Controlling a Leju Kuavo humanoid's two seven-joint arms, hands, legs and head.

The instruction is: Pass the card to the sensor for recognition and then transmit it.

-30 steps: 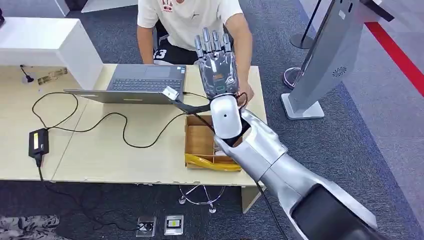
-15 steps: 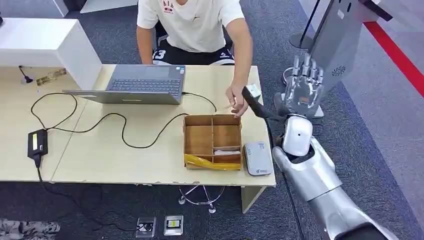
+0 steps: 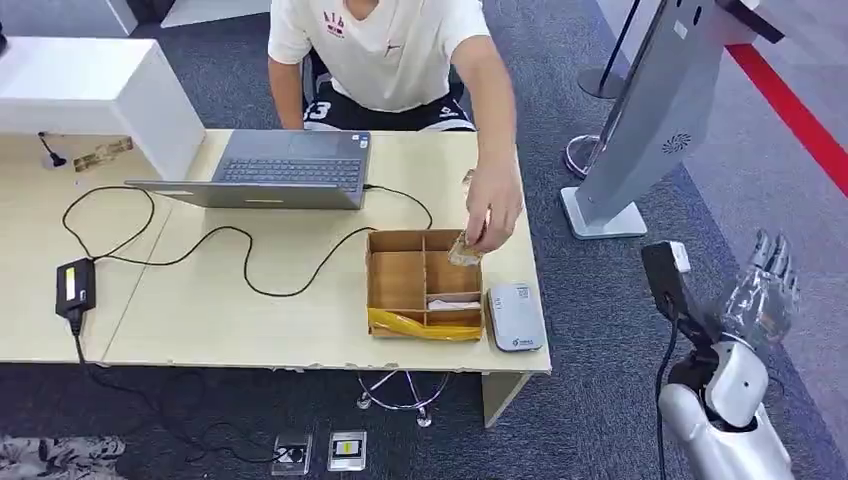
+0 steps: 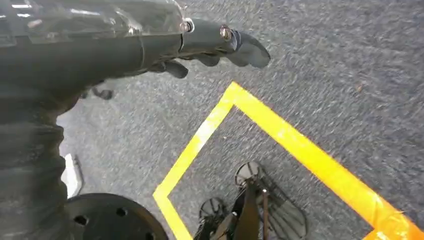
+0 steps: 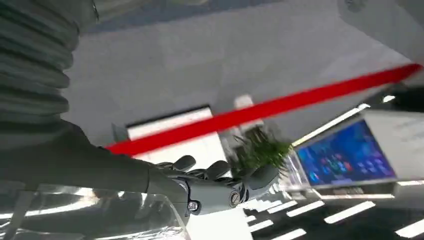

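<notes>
A person's hand (image 3: pixel 494 212) holds a small pale card (image 3: pixel 463 249) over the far right compartment of the wooden box (image 3: pixel 396 283). The grey-white card sensor (image 3: pixel 515 317) lies flat on the table just right of the box. My right hand (image 3: pixel 762 292) is well off the table, over the carpet at the lower right, with fingers spread and nothing in it; the right wrist view shows this right hand (image 5: pixel 220 189) empty too. My left hand (image 4: pixel 210 44) hangs above the carpet with its fingers loosely extended, holding nothing.
A laptop (image 3: pixel 291 164) stands open at the table's far side, and its cable runs to a power brick (image 3: pixel 76 284) on the left. A tall grey kiosk (image 3: pixel 655 110) stands on the floor right of the table. Yellow tape (image 4: pixel 280 135) marks the carpet below.
My right arm has swung from above the table, near the person's hand, out to the right and down past the table edge. The person's hand has moved to the box with the card.
</notes>
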